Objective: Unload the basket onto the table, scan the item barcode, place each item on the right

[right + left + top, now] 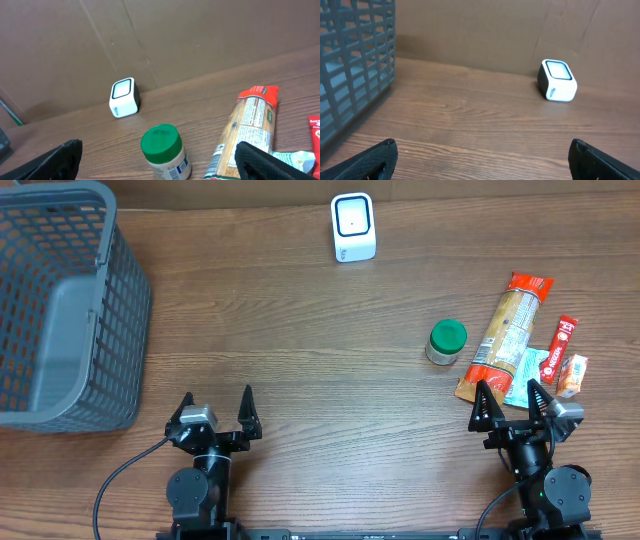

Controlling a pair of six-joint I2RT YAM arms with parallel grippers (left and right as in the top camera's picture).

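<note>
A white barcode scanner (353,227) stands at the table's far edge, also seen as the scanner (557,80) and the scanner (123,97). On the right lie a green-lidded jar (446,342), a long pasta packet (505,335), a red sachet (563,349), a small orange-and-white packet (572,375) and a teal wrapper (530,370). My right gripper (512,402) is open near the front edge, just short of the packet's near end; the jar (165,151) stands between its fingertips' line of sight. My left gripper (216,408) is open over bare wood at the front left.
A grey plastic basket (62,300) fills the far left of the table, its wall (355,60) close on the left gripper's left. A brown cardboard wall (200,35) backs the table behind the scanner.
</note>
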